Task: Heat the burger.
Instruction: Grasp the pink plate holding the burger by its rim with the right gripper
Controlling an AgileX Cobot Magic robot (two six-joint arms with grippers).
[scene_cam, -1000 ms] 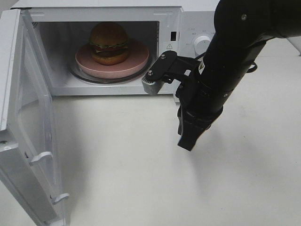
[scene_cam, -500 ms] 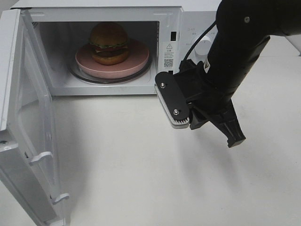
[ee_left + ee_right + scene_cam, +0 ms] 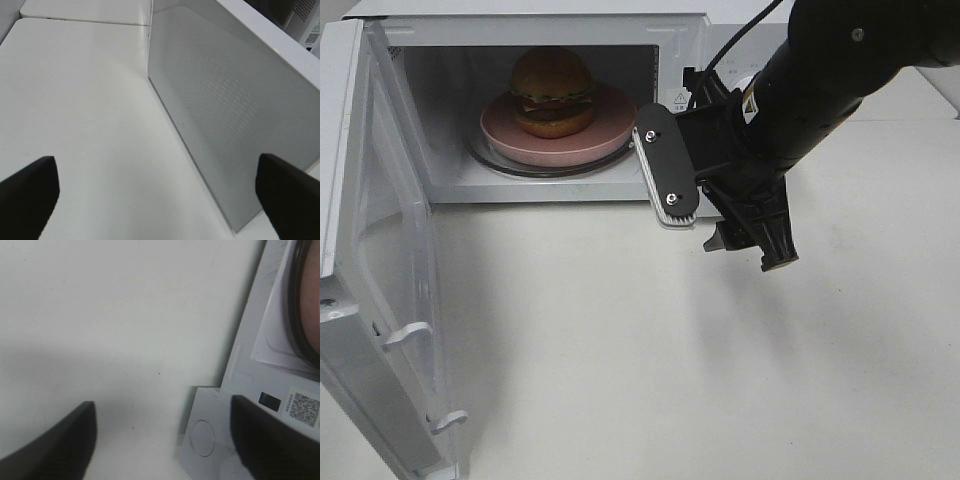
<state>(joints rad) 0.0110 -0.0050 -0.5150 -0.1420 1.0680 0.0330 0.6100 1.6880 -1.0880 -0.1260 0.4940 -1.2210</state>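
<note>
The burger [image 3: 552, 92] sits on a pink round plate [image 3: 612, 125] on the turntable inside the white microwave [image 3: 680, 45]. The microwave's door [image 3: 380, 270] stands wide open to the left. My right gripper [image 3: 745, 246] hangs in front of the microwave's control panel, to the right of the opening, pointing down at the table. It is open and empty. In the right wrist view [image 3: 160, 440] its fingers are spread over the table beside the microwave's front, and the plate's edge [image 3: 312, 300] shows. My left gripper [image 3: 160, 200] is open and empty, facing the door's outer face [image 3: 225, 110].
The microwave stands at the back of a white table [image 3: 650, 360]. A QR sticker [image 3: 303, 409] marks the front frame next to the opening. The open door reaches to the table's front left. My right arm covers most of the control panel.
My right arm has swung its wrist round and moved up and back toward the microwave's front. The burger, plate and door have not moved.
</note>
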